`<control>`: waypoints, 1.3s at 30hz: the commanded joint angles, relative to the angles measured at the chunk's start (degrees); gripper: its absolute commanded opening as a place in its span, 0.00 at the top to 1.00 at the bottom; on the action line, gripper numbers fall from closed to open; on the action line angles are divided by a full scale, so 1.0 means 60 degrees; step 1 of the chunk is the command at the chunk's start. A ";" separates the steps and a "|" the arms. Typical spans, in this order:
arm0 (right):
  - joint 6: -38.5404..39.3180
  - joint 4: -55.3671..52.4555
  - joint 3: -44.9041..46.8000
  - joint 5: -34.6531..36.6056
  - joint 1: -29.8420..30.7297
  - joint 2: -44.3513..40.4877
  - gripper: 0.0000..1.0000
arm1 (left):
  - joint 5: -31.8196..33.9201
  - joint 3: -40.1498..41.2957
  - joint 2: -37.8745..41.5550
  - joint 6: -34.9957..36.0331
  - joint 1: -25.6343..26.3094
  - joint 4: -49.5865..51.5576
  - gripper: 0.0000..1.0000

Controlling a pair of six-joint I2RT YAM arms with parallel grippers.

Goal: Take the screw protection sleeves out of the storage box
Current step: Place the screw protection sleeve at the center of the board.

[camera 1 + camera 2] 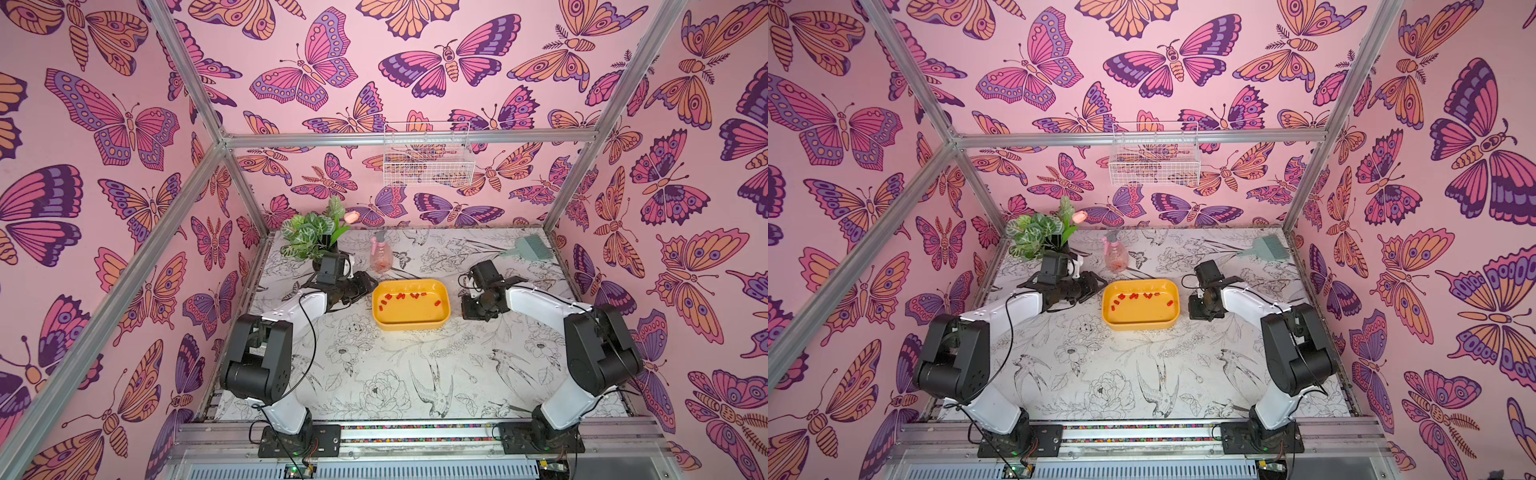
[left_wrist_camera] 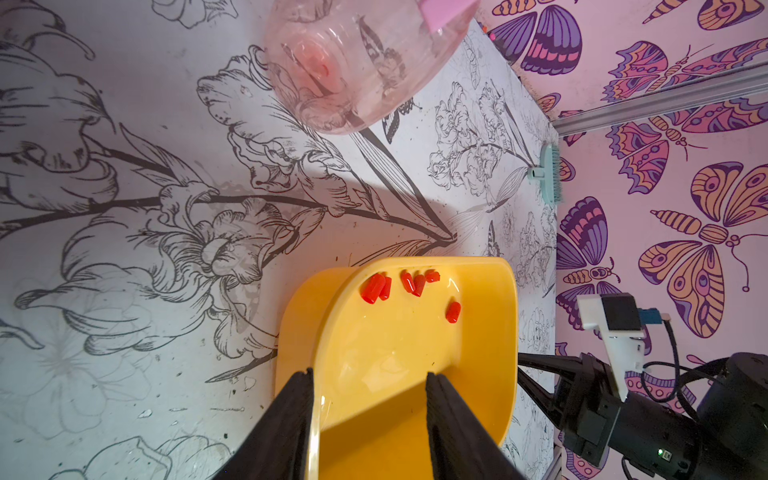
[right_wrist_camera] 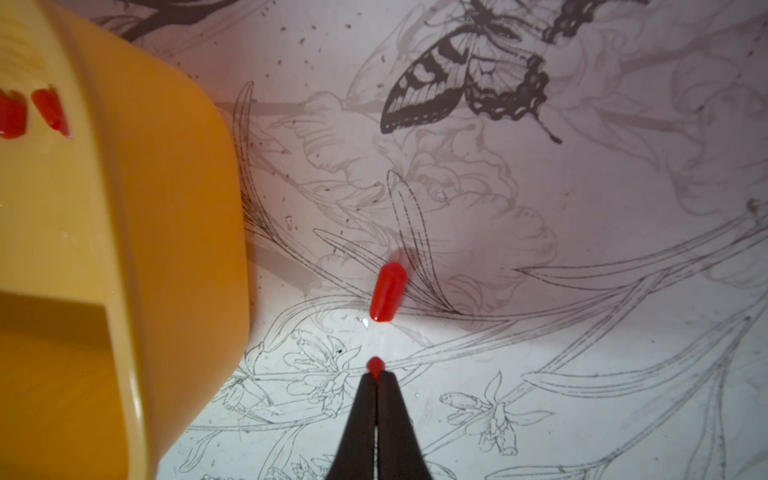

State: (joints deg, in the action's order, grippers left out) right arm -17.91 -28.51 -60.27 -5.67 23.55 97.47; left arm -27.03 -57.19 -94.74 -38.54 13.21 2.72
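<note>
Robot lab cell: aluminium frame (image 1: 311,140), butterfly-print walls (image 1: 104,124), arms (image 1: 291,308) bolted to rail (image 1: 415,434).

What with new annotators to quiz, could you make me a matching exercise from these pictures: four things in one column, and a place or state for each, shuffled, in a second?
Things
1. left gripper
2. right gripper
3. storage box
4. green brush

Places and states
A. lies near a far corner of the table
B. shut on one red sleeve
C. yellow, with red sleeves lying inside
D. open, one fingertip outside the box's rim and one inside it

Pairs: 1-D, 2-B, 3-C, 4-A
</note>
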 commanded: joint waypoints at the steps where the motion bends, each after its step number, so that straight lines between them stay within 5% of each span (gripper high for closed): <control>1: 0.0093 -0.0139 -0.0322 0.0018 -0.0117 0.0196 0.94 | -0.0001 -0.0055 -0.0015 0.0125 0.0060 0.0158 0.50; 22: 0.0052 -0.0287 -0.0386 -0.0087 -0.0477 0.0904 0.90 | -0.0084 -0.0139 -0.0138 0.0125 0.0076 0.0156 0.51; 31: -0.0025 -0.0374 -0.0383 -0.0070 -0.0483 0.0502 0.74 | -0.0084 -0.0166 -0.0181 0.0125 0.0072 0.0154 0.51; 39: -0.0206 -0.0619 -0.0344 -0.0028 -0.0482 -0.0678 0.71 | -0.0107 -0.0180 -0.0177 0.0140 0.0078 0.0191 0.51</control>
State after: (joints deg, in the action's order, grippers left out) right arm -18.17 -30.26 -61.21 -5.93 21.06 97.27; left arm -27.05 -57.21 -94.80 -38.54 13.28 3.07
